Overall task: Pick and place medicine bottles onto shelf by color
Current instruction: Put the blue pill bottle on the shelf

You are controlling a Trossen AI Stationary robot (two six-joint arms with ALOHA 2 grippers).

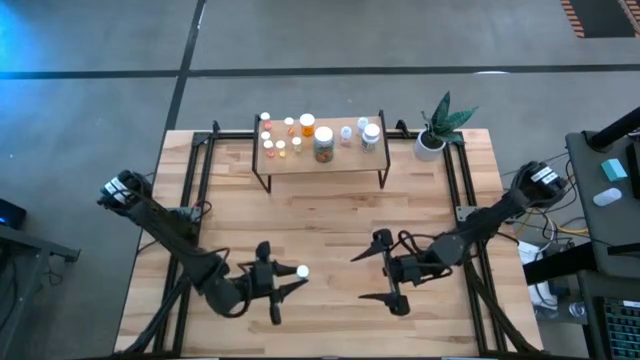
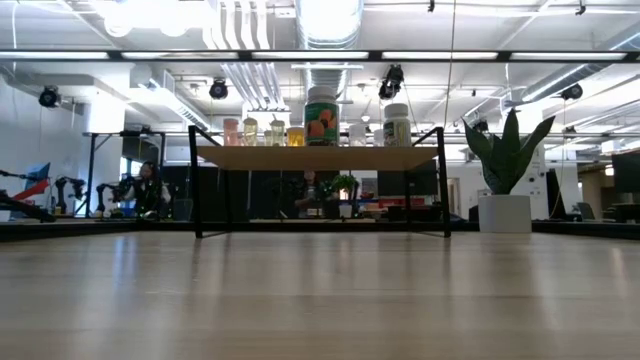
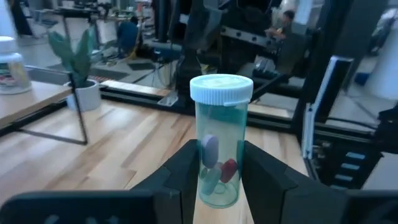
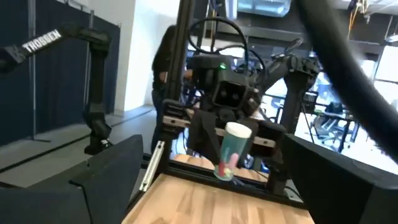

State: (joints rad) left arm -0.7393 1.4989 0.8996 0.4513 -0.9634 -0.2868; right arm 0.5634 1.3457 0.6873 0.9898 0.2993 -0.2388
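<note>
My left gripper [image 1: 287, 280] clamps a green bottle [image 3: 219, 142], white-capped, above the near table [image 1: 320, 230]. My right gripper [image 1: 378, 272] moves toward it, fingers spread, empty. Farther back, the other bottles [image 1: 322, 137] stand on the shelf [image 1: 320, 158].

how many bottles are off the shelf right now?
1. A clear green vial with a white cap, gripped by the left end effector near the table's front left. The rest stand on the shelf; no other bottle shows on the tabletop.

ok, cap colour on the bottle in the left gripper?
White cap, best in the left wrist view.
</note>
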